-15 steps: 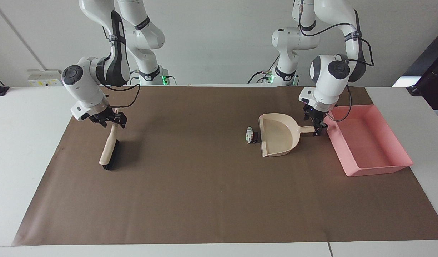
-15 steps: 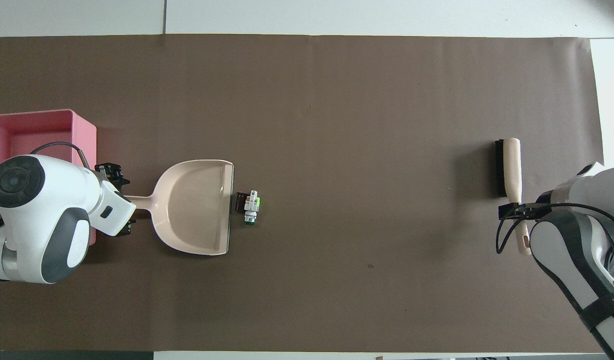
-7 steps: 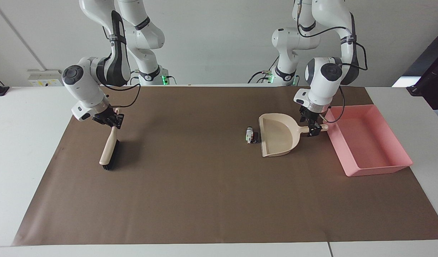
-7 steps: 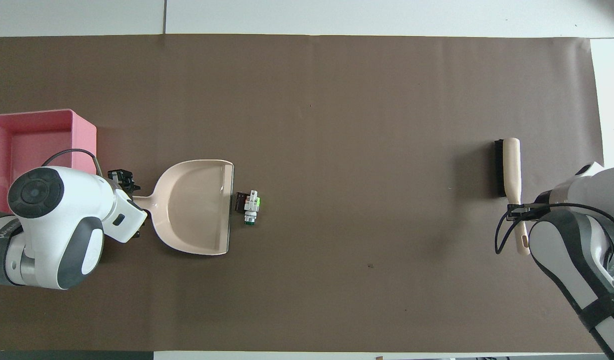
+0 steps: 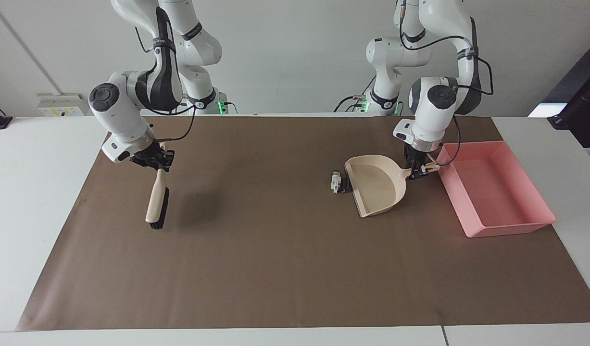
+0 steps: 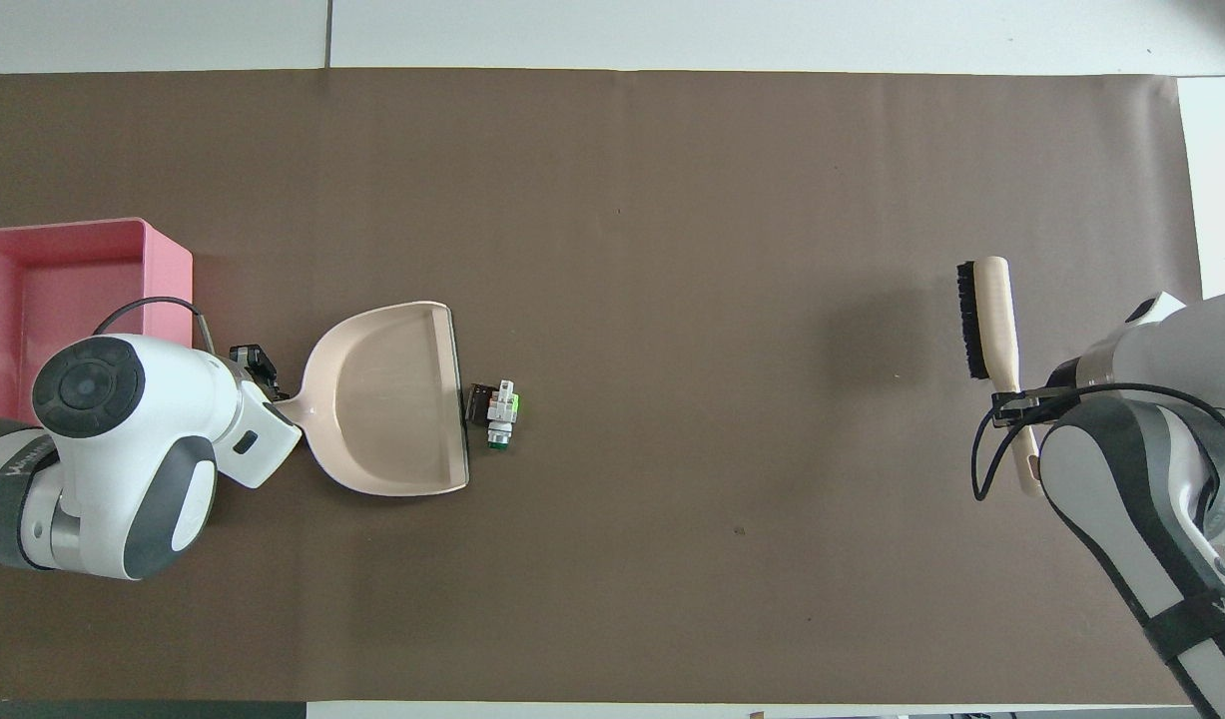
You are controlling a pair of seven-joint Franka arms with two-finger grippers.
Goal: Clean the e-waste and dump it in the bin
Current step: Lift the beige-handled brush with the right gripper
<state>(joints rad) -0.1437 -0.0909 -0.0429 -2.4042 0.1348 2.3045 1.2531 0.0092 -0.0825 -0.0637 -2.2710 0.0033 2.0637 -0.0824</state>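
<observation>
The brush (image 5: pixel 157 202) but not the dustpan (image 5: pixel 375 185) has lifted off the mat.

right tool (image 5: pixel 156 160) lifting brush (image 5: pixel 157 204), left tool (image 5: pixel 418 169) apparently gripping dustpan (image 5: pixel 376 186)

Bare mat (image 5: pixel 275 250) between brush (image 5: pixel 157 199), dustpan (image 5: pixel 376 185)

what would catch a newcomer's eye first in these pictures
Probably the right gripper holding a beige brush in the air over the brown mat. Next, the left gripper on the handle of the beige dustpan, whose mouth sits against the tiny e-waste, with the pink bin beside it.
</observation>
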